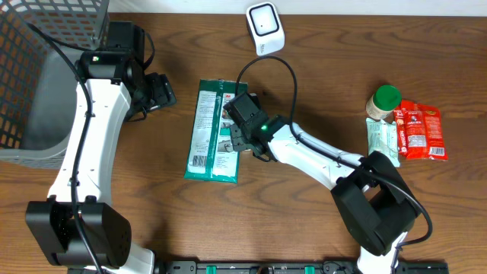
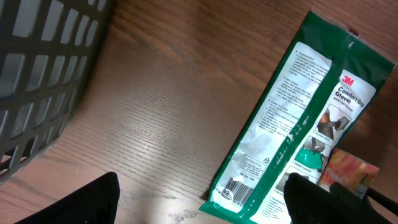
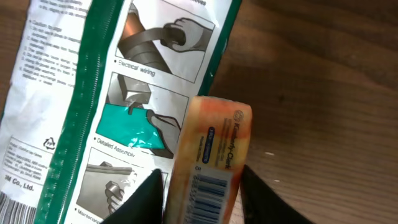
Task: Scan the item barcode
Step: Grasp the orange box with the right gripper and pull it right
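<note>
Overhead: my right claw (image 1: 240, 125) hangs over the 3M glove packet (image 1: 204, 133), and the scanner (image 1: 264, 23) sits beyond the packet's far end.

Left wrist: my left claw (image 2: 199, 208) gapes wide beside that packet.

Right wrist: I'm pinched narrow on the Kimberly-Clark pack (image 3: 214, 143) above the packet. I should squeeze evenly and leave its barcode (image 3: 208, 196) uncovered.

A mock shop checkout on a wooden table (image 1: 304, 221): a barcode scanner (image 1: 265, 25), mesh basket (image 1: 30, 84), and retail goods such as a 3M glove pack (image 1: 213, 129), snack packets (image 1: 420, 131) and a barcoded Kimberly-Clark packet (image 3: 211, 162).
</note>
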Controlling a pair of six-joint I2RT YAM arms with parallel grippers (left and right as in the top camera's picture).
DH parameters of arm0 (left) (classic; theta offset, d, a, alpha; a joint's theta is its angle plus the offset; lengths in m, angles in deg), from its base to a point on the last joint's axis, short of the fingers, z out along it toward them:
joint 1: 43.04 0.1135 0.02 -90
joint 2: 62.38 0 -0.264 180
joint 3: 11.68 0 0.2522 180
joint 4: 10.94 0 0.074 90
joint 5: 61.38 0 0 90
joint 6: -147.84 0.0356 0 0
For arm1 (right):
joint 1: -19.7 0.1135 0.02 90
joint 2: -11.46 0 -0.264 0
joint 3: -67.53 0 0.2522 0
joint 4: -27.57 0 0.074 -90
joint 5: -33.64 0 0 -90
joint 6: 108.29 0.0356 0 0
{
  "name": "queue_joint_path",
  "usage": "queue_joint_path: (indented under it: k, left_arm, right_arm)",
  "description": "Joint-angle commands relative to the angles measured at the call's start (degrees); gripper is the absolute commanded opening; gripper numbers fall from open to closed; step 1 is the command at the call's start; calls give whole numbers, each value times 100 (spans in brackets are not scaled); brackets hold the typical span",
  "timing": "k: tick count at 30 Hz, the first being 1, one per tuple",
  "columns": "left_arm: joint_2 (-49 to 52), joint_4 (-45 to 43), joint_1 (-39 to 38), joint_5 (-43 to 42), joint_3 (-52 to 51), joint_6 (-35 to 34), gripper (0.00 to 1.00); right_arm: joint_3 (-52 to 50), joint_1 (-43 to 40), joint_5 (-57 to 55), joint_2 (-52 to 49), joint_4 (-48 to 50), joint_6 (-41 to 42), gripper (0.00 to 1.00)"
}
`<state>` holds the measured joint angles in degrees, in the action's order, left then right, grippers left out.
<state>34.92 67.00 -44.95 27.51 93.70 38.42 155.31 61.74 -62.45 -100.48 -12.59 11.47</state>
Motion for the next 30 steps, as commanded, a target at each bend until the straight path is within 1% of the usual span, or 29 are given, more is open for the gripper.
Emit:
queue_joint_path:
  k: [1, 2, 3, 4, 9, 15, 18, 20, 23, 25, 30]
  left_arm:
    - [-83, 24, 24, 72, 22, 31, 85]
    - [-83, 24, 24, 72, 22, 31, 85]
    - [-83, 24, 24, 72, 22, 31, 85]
    - [-83, 24, 24, 72, 22, 31, 85]
    - [-83, 24, 24, 72, 22, 31, 85]
    - [-83, 24, 24, 72, 20, 31, 85]
    - [-83, 24, 24, 72, 22, 31, 85]
    - [-83, 24, 24, 72, 20, 31, 85]
    - [-83, 24, 24, 72, 22, 31, 85]
    - [-83, 24, 24, 72, 20, 31, 85]
    - [-83, 24, 24, 72, 22, 31, 85]
  right_arm:
    - [-57, 15, -59, -87, 28, 33, 27]
    - [-50, -4, -70, -76, 28, 11, 19]
    - [-48, -35, -72, -48, 20, -22, 15]
    - [-48, -83, -72, -4, -7, -63, 13]
    - [-48, -411, -72, 343, -289, -369, 17]
    - [-48, -885, -144, 756, -772, -1209, 19]
    - [-50, -1132, -570, 787, -1032, -1652, 18]
    - [-72, -1394, -1193, 776, -1414, -1980, 19]
    - [-122, -1611, -1445, 776, -1567, -2063, 18]
    - [-188, -1742, -1416, 776, -1545, -2057, 16]
    - [-295, -1794, -1274, 776, -1475, -1991, 17]
